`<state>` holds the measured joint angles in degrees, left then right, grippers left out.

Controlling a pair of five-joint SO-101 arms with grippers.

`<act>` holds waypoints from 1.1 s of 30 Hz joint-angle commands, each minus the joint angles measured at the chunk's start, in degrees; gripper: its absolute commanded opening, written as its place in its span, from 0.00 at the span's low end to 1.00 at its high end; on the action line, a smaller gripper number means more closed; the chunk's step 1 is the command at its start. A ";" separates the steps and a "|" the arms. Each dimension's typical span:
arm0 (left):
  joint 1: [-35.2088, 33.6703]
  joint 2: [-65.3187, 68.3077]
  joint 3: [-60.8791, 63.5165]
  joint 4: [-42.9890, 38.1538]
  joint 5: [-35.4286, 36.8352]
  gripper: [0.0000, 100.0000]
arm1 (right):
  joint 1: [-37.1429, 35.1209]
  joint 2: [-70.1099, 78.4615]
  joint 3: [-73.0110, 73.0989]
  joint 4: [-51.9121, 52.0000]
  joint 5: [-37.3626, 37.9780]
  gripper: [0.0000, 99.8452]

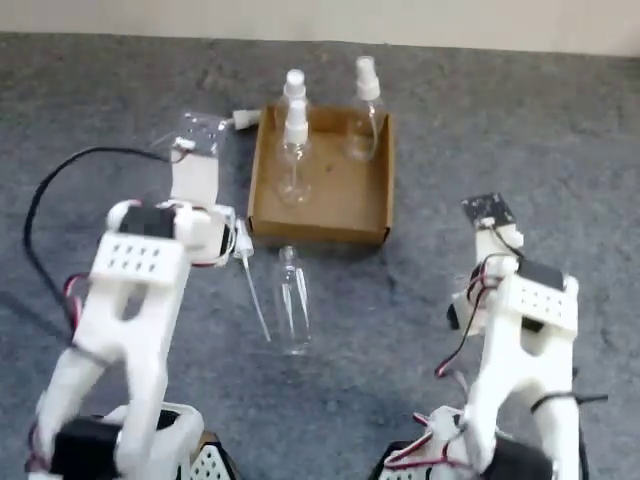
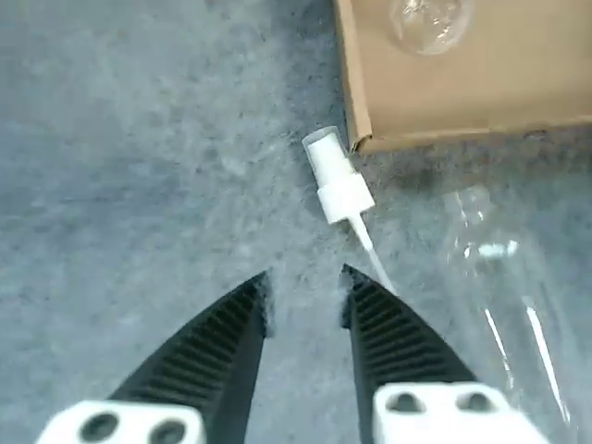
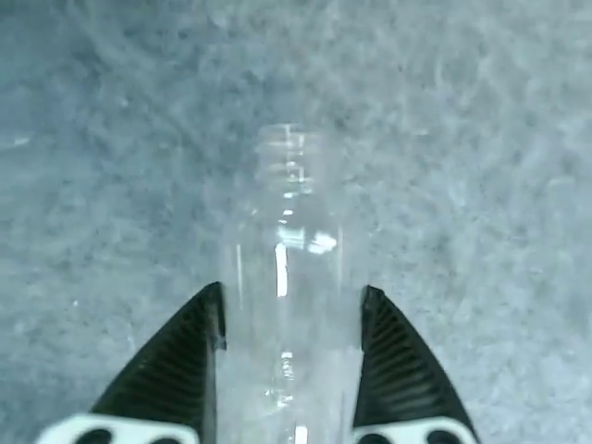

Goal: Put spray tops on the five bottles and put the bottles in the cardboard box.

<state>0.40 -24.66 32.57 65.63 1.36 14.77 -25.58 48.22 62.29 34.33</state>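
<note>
We read the table (image 1: 520,130) as moderately and evenly lit by diffuse light from above, and all shadows on it are soft. A narrow, faint shadow runs along the near wall of the cardboard box (image 1: 320,232). The uncapped bottle (image 1: 292,300) lying near the table's middle carries thin white glints along its side. In the right wrist view, a clear bottle (image 3: 289,277) shows a bright glint at its shoulder. The white spray top (image 2: 339,185) reads brightest in the left wrist view.
</note>
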 commanded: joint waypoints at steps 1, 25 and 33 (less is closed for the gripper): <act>1.01 9.80 -4.88 -5.98 2.20 0.16 | 0.40 4.44 -6.29 -0.92 0.35 0.01; -3.12 34.42 -14.02 -11.87 -2.02 0.16 | -2.07 8.22 -7.16 -1.27 0.35 0.01; -8.04 34.33 -14.02 -4.75 -8.00 0.03 | -1.89 8.31 -7.34 -0.92 0.35 0.01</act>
<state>-5.23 10.07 21.14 54.46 -5.41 13.54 -17.14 44.18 61.85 34.33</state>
